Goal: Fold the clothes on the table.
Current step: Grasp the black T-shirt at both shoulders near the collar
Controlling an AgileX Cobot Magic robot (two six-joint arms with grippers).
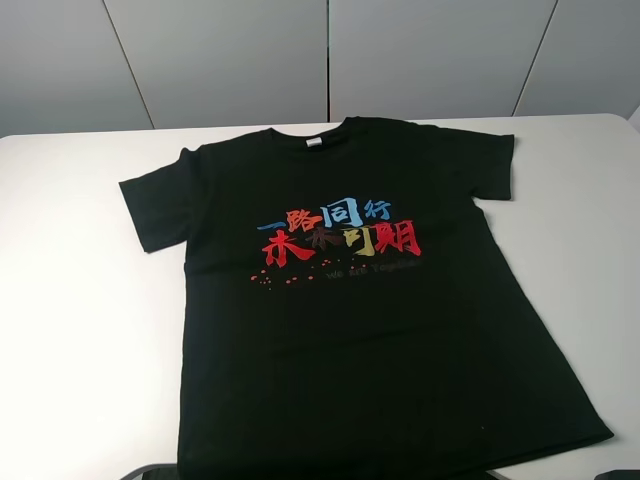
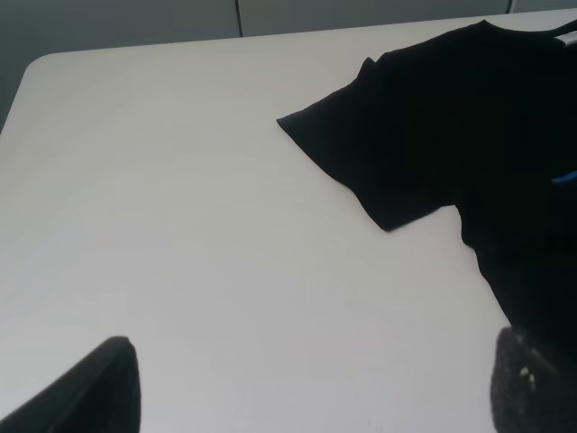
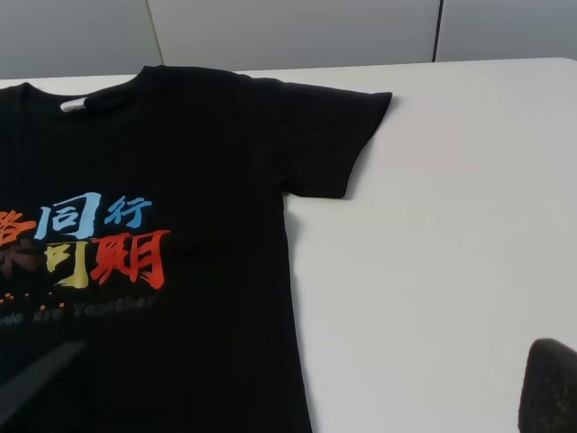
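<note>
Left claw (image 2: 325, 386) is hanging released, its dark fingers (image 2: 99, 392) sitting wide apart in the lower corners of its wrist view with bare table (image 1: 70, 300) between them; right claw (image 3: 293, 388) is gaping likewise over the shirt's side edge. Black T-shirt (image 1: 350, 330) is lying flat, print up, filling the centre of the high view, collar (image 1: 315, 130) toward the top and sleeves (image 1: 155, 205) spread, probably so each claw is facing its own side for a first fold.
</note>
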